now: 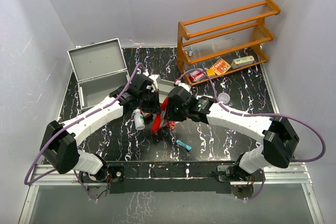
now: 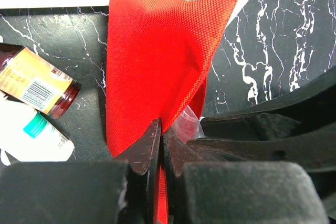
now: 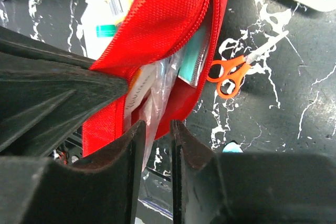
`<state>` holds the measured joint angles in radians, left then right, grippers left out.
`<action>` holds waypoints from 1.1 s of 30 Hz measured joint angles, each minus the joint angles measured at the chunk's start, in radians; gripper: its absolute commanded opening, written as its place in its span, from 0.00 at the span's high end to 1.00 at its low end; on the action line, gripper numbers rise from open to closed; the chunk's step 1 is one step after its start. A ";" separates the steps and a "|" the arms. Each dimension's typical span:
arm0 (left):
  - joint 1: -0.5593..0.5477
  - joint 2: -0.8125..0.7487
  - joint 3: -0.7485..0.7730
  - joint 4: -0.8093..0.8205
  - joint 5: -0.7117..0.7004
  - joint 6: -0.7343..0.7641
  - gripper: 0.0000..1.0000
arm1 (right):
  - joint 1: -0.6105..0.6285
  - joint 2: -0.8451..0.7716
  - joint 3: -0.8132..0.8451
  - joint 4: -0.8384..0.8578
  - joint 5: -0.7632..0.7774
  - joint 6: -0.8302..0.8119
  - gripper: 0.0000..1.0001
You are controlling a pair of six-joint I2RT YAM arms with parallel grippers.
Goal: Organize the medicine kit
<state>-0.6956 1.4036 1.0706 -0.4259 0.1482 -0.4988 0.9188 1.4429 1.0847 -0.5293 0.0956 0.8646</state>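
The medicine kit, a silver-grey metal case, stands with its lid up at the back left, apart from both grippers. A red fabric pouch hangs mid-table between the arms. My left gripper is shut on an edge of the red pouch and holds it up. My right gripper stands at the unzipped mouth of the red pouch. Its jaws are slightly apart, and a clear plastic packet from inside the pouch hangs down between them along the left finger. Other packets show inside the pouch.
A brown bottle and a white bottle with a teal band lie left of the pouch. Orange scissors lie right of it. A small blue item lies nearer the front. A wooden rack stands at the back right, a grey tray behind the grippers.
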 measured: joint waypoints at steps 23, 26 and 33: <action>0.003 0.094 0.132 -0.171 -0.009 -0.214 1.00 | 0.145 -0.052 -0.064 0.116 0.251 0.055 1.00; 0.008 0.095 0.133 -0.179 -0.003 -0.232 1.00 | 0.160 -0.042 -0.068 0.132 0.249 0.055 1.00; 0.024 0.095 0.133 -0.182 0.020 -0.251 1.00 | 0.167 -0.014 -0.082 0.180 0.199 0.031 0.97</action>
<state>-0.6716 1.4982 1.2034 -0.6075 0.1684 -0.7494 1.0855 1.4288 1.0031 -0.3492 0.2943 0.8955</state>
